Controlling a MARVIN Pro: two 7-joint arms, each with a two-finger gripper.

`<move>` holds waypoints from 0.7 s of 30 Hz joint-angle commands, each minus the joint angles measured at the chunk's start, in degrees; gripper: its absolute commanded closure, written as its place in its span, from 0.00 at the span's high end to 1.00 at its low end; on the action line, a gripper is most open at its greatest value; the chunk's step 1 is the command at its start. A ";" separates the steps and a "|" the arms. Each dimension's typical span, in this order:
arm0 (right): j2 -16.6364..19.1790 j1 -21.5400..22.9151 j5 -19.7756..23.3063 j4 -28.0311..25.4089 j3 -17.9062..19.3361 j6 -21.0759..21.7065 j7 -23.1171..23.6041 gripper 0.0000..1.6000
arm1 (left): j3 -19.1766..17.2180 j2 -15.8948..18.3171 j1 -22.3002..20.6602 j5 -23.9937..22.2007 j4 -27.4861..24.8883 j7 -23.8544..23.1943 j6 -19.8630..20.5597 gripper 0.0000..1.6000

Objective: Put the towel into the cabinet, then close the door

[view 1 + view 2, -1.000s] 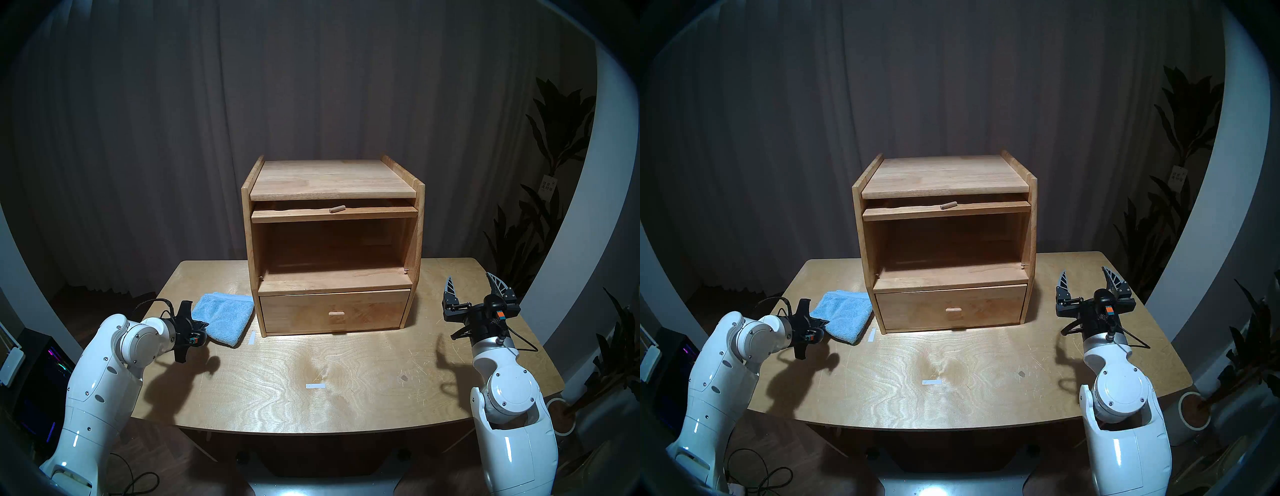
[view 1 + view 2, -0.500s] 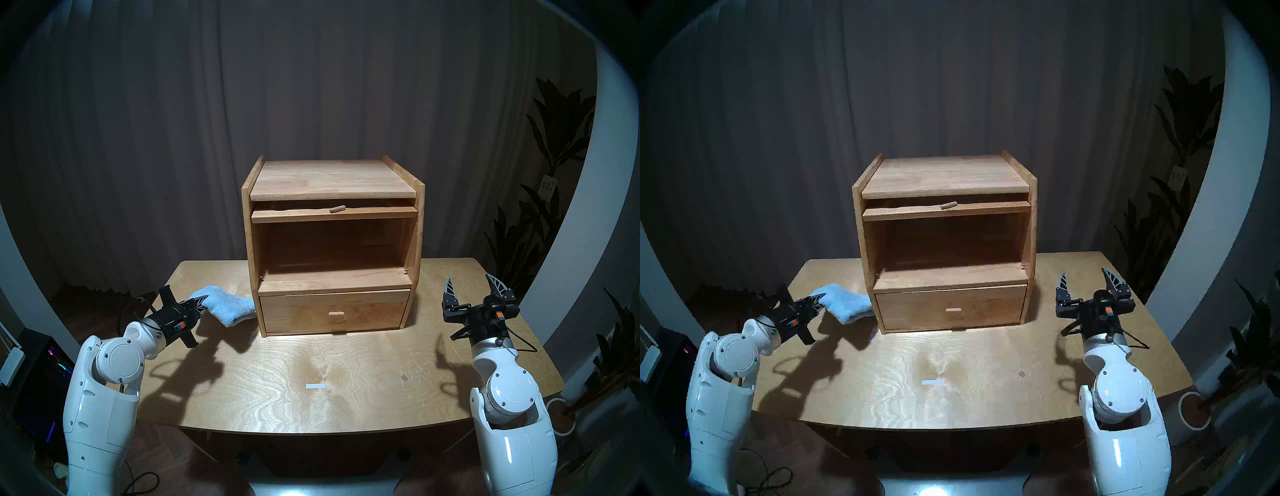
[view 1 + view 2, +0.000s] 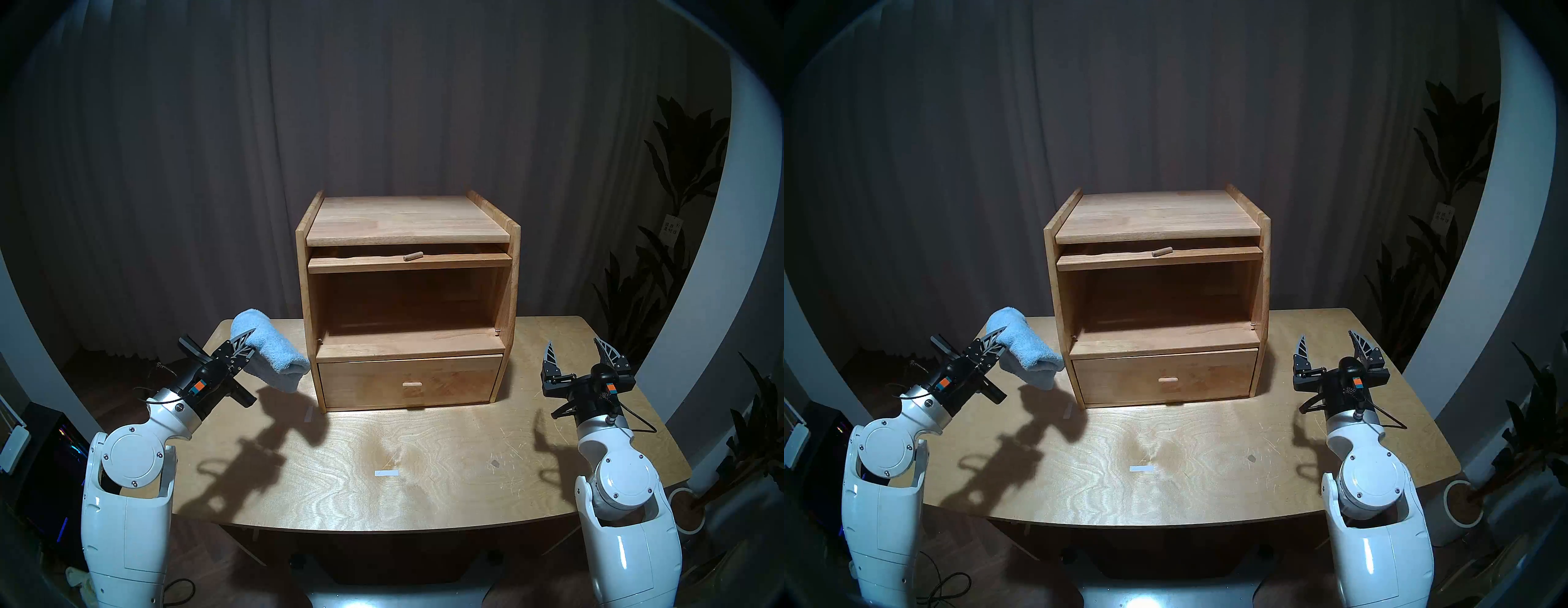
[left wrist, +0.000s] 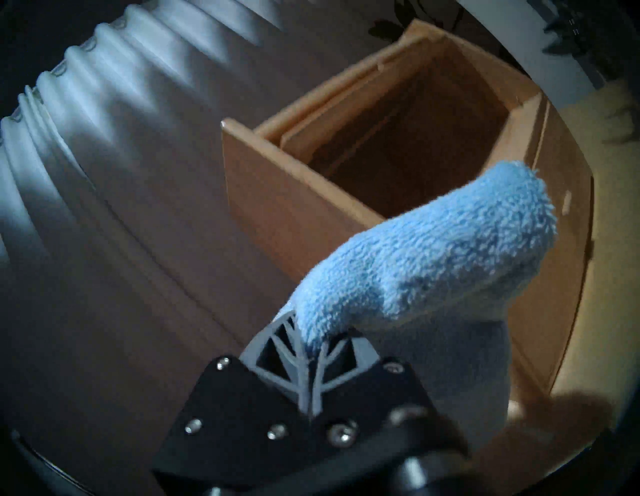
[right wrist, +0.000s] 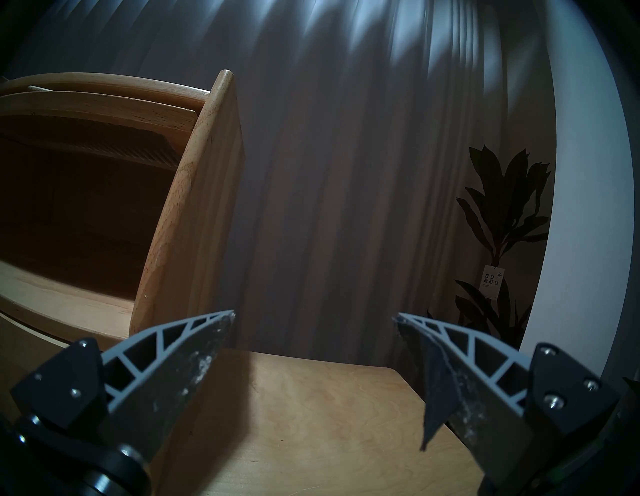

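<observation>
Towel hangs in the air at left centre of the head view, pinched at one end by the left gripper, its free end drooping toward the cabinet wall without clearly touching it. In the left wrist view the towel fills the lower right, the fingers clenched on it, the open compartment behind at upper centre. So the pickup looks done; placing is not. The door lies flipped up, slid in under the top, its knob showing. The right gripper waits at right centre, spread wide and empty. Left: carry the towel inside, release, shut the door.
</observation>
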 commanded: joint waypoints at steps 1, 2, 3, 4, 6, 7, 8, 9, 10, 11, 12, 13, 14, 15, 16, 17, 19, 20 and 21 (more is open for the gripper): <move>0.07 0.52 -0.01 -0.91 -0.06 -0.29 0.00 1.00 | 1.75 -3.73 1.04 -9.12 -6.41 -0.62 -1.56 0.00; 0.07 0.54 -0.01 -0.88 -0.06 -0.30 0.00 1.00 | 2.02 -4.13 1.42 -11.00 -7.78 -0.80 -1.61 0.00; 0.07 0.56 -0.01 -0.87 -0.06 -0.31 0.00 1.00 | 2.18 -4.32 1.38 -12.12 -7.57 -0.86 -1.76 0.00; 0.07 0.57 -0.01 -0.86 -0.07 -0.31 0.00 1.00 | 2.46 -4.70 1.86 -13.27 -8.89 -1.03 -1.61 0.00; 0.07 0.61 -0.01 -0.84 -0.07 -0.32 0.00 1.00 | 3.68 -5.57 2.69 -16.29 -9.96 -1.63 -1.44 0.00; 0.07 0.63 -0.01 -0.87 -0.07 -0.34 0.00 1.00 | 4.37 -6.11 3.32 -17.98 -10.64 -1.97 -1.29 0.00; 0.07 0.65 -0.01 -0.90 -0.08 -0.35 0.00 1.00 | 4.94 -6.46 3.64 -19.22 -10.90 -2.23 -1.21 0.00; 0.07 0.67 -0.01 -0.94 -0.08 -0.37 0.00 1.00 | 5.73 -7.02 4.21 -21.24 -11.86 -2.59 -0.96 0.00; 0.07 0.69 -0.01 -0.96 -0.09 -0.38 0.00 1.00 | 6.49 -7.49 4.62 -23.15 -12.46 -2.90 -0.75 0.00; 0.07 0.70 -0.01 -0.97 -0.09 -0.39 0.00 1.00 | 7.32 -7.90 4.84 -24.42 -12.75 -3.12 -0.52 0.00; 0.07 0.71 -0.01 -1.01 -0.09 -0.40 0.00 1.00 | 8.21 -8.38 5.24 -26.38 -13.30 -3.41 -0.23 0.00; 0.06 0.72 -0.02 -1.07 -0.10 -0.42 0.00 1.00 | 9.30 -9.01 5.66 -28.47 -13.89 -3.64 0.24 0.00; 0.06 0.72 -0.02 -1.13 -0.10 -0.43 0.00 1.00 | 10.23 -9.56 5.92 -29.85 -14.27 -3.70 0.70 0.00; 0.05 0.70 -0.02 -1.24 -0.11 -0.46 -0.01 1.00 | 11.63 -10.56 6.52 -31.90 -14.85 -3.49 1.99 0.00; 0.04 0.69 -0.02 -1.31 -0.11 -0.47 -0.01 1.00 | 13.13 -11.33 6.88 -33.72 -15.28 -3.33 3.19 0.00; 0.04 0.68 -0.02 -1.35 -0.11 -0.48 -0.01 1.00 | 14.58 -12.47 7.18 -34.52 -15.35 -2.32 5.36 0.00; 0.03 0.66 -0.02 -1.41 -0.11 -0.49 -0.01 1.00 | 17.27 -13.33 7.13 -35.72 -15.07 -0.81 7.65 0.00; 0.02 0.63 -0.03 -1.47 -0.11 -0.50 -0.01 1.00 | 18.60 -13.40 6.94 -36.71 -15.10 0.03 9.19 0.00; 0.01 0.60 -0.03 -1.54 -0.11 -0.50 -0.02 1.00 | 18.43 -12.53 6.61 -36.37 -14.85 0.84 9.09 0.00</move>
